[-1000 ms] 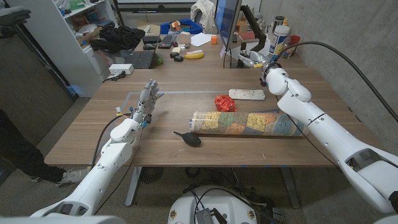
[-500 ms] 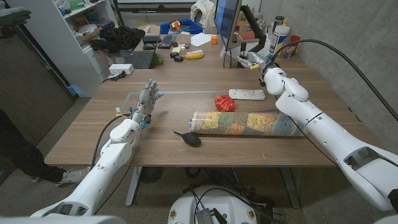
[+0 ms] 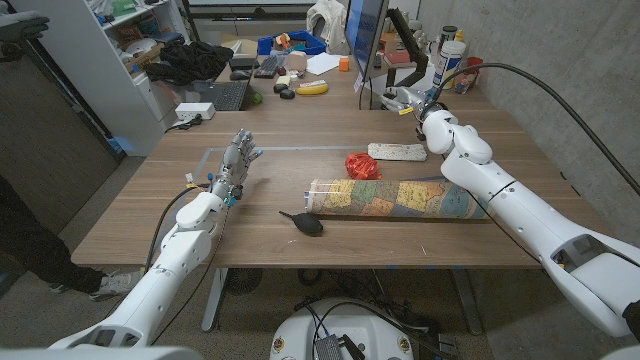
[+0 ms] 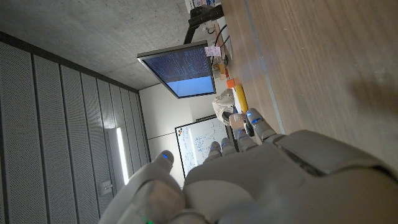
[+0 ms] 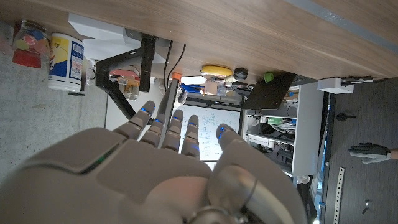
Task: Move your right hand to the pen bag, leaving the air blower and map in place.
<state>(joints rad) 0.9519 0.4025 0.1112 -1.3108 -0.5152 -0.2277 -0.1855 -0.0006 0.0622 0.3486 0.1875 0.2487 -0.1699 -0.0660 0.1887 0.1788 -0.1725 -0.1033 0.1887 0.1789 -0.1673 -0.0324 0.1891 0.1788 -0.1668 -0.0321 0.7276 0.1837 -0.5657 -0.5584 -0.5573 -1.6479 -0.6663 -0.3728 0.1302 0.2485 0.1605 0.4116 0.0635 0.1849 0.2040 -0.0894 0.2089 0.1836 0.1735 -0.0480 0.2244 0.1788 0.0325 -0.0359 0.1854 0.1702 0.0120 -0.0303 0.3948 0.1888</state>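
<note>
The pen bag (image 3: 397,152), a white patterned pouch, lies on the far right part of the wooden table (image 3: 150,225). In front of it the rolled map (image 3: 395,197) lies lengthwise, and the black air blower (image 3: 305,221) sits off the map's left end. My right hand (image 3: 413,101) hovers past the pen bag near the table's far edge, apart from it. In the right wrist view this hand (image 5: 155,168) has its fingers spread and holds nothing. My left hand (image 3: 236,160) stands at the left of the table, fingers up and apart, empty; its palm (image 4: 249,174) shows in the left wrist view.
A red crumpled thing (image 3: 362,165) lies between the pen bag and the map. Behind the table, a second desk carries a monitor (image 3: 362,35), a banana (image 3: 313,88), a laptop (image 3: 222,96) and bottles (image 3: 447,58). A shelf (image 3: 95,70) stands at the far left, and a person's dark leg (image 3: 25,240) shows at the left edge.
My right arm has shifted slightly left, its wrist now a bit closer to the pen bag. The left arm and the objects have not moved.
</note>
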